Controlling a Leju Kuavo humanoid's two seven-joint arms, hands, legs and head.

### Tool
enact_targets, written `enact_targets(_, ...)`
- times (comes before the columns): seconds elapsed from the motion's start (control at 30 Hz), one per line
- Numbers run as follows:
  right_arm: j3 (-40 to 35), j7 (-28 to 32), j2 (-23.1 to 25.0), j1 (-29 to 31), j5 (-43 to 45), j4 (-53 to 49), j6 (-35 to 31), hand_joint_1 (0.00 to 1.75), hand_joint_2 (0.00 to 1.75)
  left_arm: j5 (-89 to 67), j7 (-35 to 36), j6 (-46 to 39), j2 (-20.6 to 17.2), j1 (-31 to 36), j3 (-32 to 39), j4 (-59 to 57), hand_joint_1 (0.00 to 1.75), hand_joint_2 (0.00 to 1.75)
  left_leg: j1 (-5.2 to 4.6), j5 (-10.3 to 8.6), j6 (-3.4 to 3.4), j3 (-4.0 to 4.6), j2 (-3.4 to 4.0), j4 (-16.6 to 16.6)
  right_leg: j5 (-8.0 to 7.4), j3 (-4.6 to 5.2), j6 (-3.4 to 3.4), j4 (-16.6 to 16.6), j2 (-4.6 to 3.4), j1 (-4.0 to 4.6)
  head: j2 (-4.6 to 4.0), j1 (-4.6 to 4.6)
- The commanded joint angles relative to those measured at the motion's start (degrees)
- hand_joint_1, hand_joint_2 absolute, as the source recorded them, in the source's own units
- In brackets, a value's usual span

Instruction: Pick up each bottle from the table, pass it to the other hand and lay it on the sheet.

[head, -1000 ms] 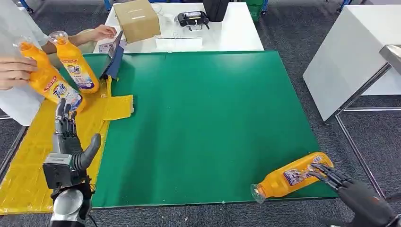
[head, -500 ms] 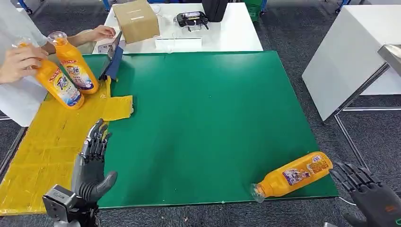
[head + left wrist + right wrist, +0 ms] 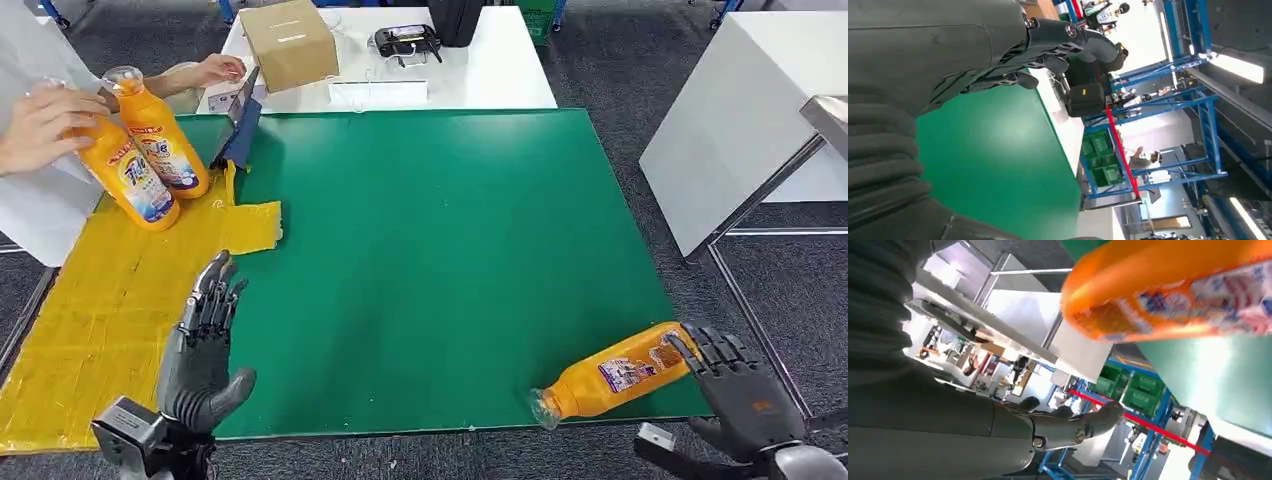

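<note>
Orange bottle [image 3: 615, 372] with printed label lies sideways on the green table [image 3: 430, 230].

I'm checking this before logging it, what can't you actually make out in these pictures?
- Head view: whether the right hand touches the lying bottle; fingers cover its base.
- Right wrist view: that bottle's label, blurred, cap end cut off.
- Head view: front standing bottle, cap covered by a person's hand.

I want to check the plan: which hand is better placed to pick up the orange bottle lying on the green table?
The right hand: open beside the lying orange bottle. The left hand is at the near left edge of the green table.
</note>
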State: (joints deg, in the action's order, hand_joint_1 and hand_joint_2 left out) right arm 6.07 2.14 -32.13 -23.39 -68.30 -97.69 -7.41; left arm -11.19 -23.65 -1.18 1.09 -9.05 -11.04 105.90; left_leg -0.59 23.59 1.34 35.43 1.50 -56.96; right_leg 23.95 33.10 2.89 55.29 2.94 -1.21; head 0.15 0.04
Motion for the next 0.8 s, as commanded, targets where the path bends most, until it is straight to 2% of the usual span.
enact_targets(0.03, -7.9, 0.7, 7.1, 11.7, -2.5, 16.1, -1.6, 0.0, 1.75, 1.0, 0.5, 0.6, -0.9, 2.7, -2.0, -3.6, 0.0, 1.75, 0.23, 0.09, -0.17, -0.44, -0.04, 0.1, 0.01, -0.5, -0.2, -0.3, -0.35, 0.17, 0.0, 0.0)
enact_targets(0.13, -8.8, 0.6, 7.3, 12.5, -2.8, 17.0, -1.9, 0.0, 1.75, 1.0, 0.5, 0.5, -0.8, 3.0, -2.2, -3.9, 0.0, 1.75, 0.3, 0.17, -0.25, -0.69, 0.0, 0.2, 0.06, -0.74, -0.3, -0.3, -0.58, 0.22, 0.0, 0.02)
enact_targets(0.27, -11.8, 0.7, 8.3, 16.4, -3.8, 20.5, -2.7, 0.0, 1.75, 1.2, 0.6, 0.6, -0.9, 3.4, -2.7, -4.4, 0.0, 1.75, 0.19, 0.09, -0.15, -0.37, 0.03, 0.1, 0.0, -0.41, -0.2, -0.2, -0.39, 0.14, 0.0, -0.02)
enact_targets(0.43, -12.2, 0.5, 8.2, 16.8, -3.9, 20.8, -2.7, 0.0, 1.75, 1.3, 0.6, 0.6, -0.8, 3.4, -2.6, -4.4, 0.0, 1.75, 0.13, 0.04, -0.11, -0.26, -0.07, 0.1, 0.0, -0.33, -0.15, -0.1, -0.2, 0.09, 0.0, 0.02)
enact_targets(0.5, -13.5, 0.7, 9.0, 18.7, -4.2, 22.3, -2.8, 0.0, 1.75, 1.7, 0.7, 0.6, -0.7, 3.6, -2.6, -4.6, 0.0, 1.75, 0.21, 0.12, -0.15, -0.4, -0.12, 0.1, 0.07, -0.51, -0.21, -0.2, -0.27, 0.15, 0.0, 0.0)
enact_targets(0.57, -15.7, 0.8, 9.7, 21.0, -4.9, 24.7, -2.9, 0.0, 1.75, 2.0, 0.7, 0.7, -0.6, 3.9, -2.6, -5.0, 0.0, 1.75, 0.13, 0.01, -0.06, -0.18, 0.04, 0.1, -0.05, -0.26, -0.13, -0.1, -0.23, 0.1, 0.0, 0.04)
enact_targets(0.63, -16.9, 0.8, 10.1, 22.3, -5.2, 26.0, -2.7, 0.0, 1.75, 2.1, 0.7, 0.6, -0.6, 4.1, -2.7, -5.3, 0.0, 1.75, 0.2, 0.1, -0.13, -0.41, 0.06, 0.1, 0.0, -0.51, -0.21, -0.2, -0.44, 0.15, 0.0, 0.02)
enact_targets(0.73, -19.1, 0.8, 10.3, 25.0, -5.5, 29.9, -1.3, 0.0, 1.75, 2.4, 0.8, 0.7, -0.5, 4.5, -3.0, -5.8, 0.0, 1.75, 0.18, 0.03, -0.1, -0.28, 0.03, 0.1, -0.05, -0.36, -0.18, -0.2, -0.31, 0.14, 0.0, 0.02)
enact_targets(0.77, -19.9, 1.1, 9.6, 26.3, -3.8, 32.1, 3.4, 0.0, 1.75, 2.6, 0.8, 0.8, -0.5, 4.8, -3.1, -6.2, 0.0, 1.75, 0.23, 0.04, -0.13, -0.38, 0.04, 0.1, -0.05, -0.46, -0.22, -0.2, -0.4, 0.18, 0.0, 0.02)
enact_targets(0.8, -22.5, 1.2, 6.8, 27.5, -2.3, 34.2, 8.7, 1.01, 1.75, 2.9, 0.7, 0.8, -0.5, 5.5, -3.5, -7.1, 0.0, 1.75, 0.16, 0.0, -0.07, -0.3, 0.03, 0.1, -0.07, -0.34, -0.16, -0.2, -0.27, 0.12, 0.0, 0.02)
